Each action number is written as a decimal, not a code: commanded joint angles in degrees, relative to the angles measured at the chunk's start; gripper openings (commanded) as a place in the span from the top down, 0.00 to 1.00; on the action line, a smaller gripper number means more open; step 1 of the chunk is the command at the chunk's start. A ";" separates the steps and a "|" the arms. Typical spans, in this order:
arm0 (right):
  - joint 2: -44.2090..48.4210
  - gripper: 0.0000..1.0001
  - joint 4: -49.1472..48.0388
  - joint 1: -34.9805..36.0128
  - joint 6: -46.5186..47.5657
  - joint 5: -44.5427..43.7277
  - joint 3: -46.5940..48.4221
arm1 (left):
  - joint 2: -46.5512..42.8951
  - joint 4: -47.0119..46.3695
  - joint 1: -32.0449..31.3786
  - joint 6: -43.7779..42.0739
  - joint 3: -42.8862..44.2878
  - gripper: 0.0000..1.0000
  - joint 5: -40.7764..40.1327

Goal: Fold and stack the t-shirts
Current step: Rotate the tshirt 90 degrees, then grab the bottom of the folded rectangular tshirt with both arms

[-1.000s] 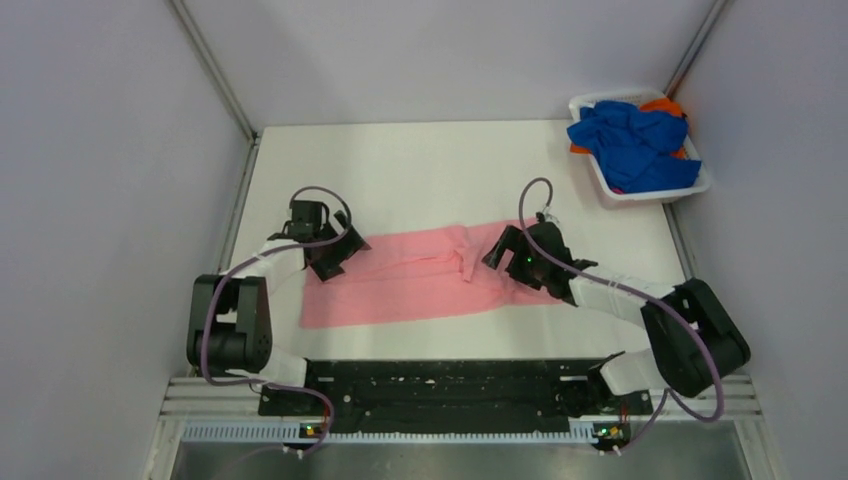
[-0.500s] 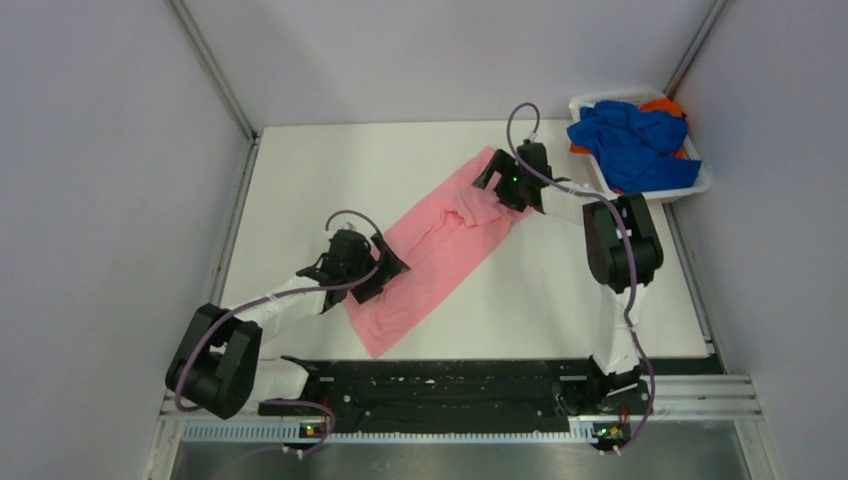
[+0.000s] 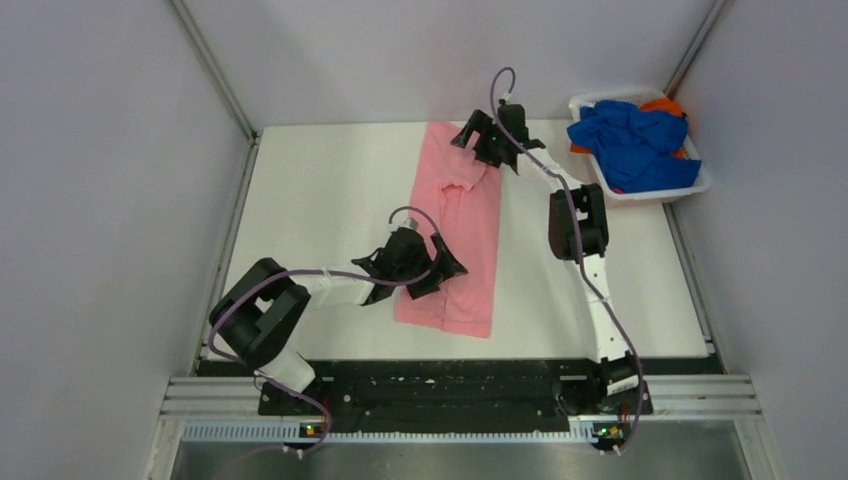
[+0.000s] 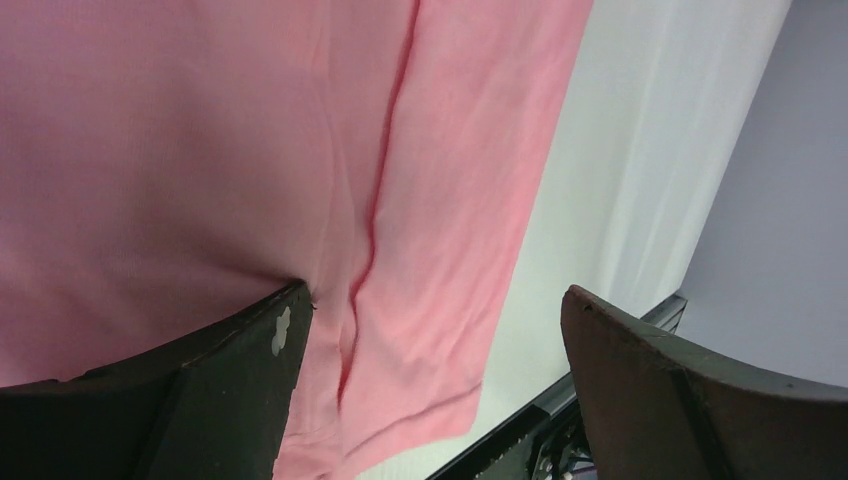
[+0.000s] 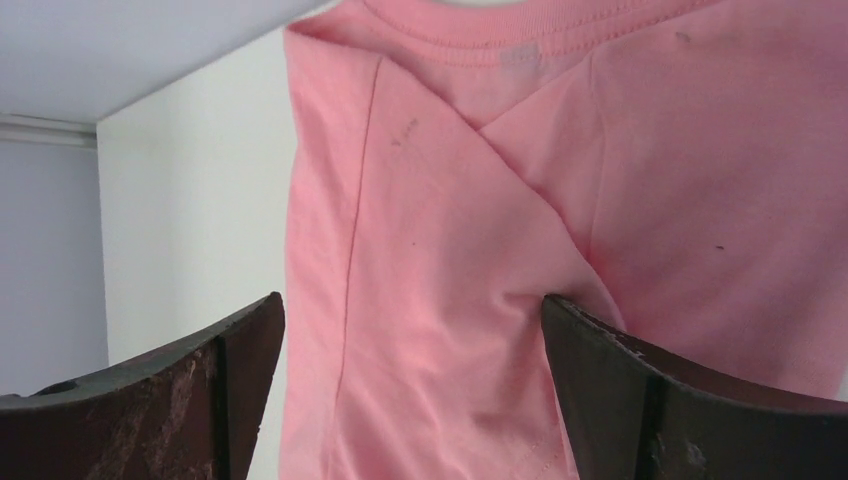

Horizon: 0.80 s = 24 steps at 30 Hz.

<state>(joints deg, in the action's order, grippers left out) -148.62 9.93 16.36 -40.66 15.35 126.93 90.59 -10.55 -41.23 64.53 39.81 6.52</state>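
Pink t-shirt (image 3: 470,215) rotated vs. prev. frame: was diag., now straight near-to-far.

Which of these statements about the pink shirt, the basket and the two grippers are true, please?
1. The pink shirt lies on the table as a long strip running from the far edge towards the arms. True.
2. The basket is empty. False: it holds blue cloth and some orange cloth.
3. The right gripper is at the collar end of the pink shirt. True.
4. The left gripper is shut. False: its fingers stand wide apart over the pink shirt.
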 commanded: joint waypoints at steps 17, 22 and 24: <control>14.94 0.01 1.95 3.55 22.71 -10.45 0.01 | -14.03 22.31 -7.65 -15.47 6.37 0.01 -11.14; 28.52 0.01 11.97 5.39 23.65 -14.46 -14.90 | -17.47 32.81 -6.21 -17.40 6.56 0.01 -26.91; 36.56 0.01 11.30 6.40 21.54 -15.05 -28.28 | -16.93 35.31 -4.88 -18.51 6.51 0.01 -26.52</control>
<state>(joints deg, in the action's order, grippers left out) -126.10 16.40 20.84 -19.55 3.57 113.14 73.80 15.44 -48.27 49.78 45.04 -11.03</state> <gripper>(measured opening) 0.986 0.990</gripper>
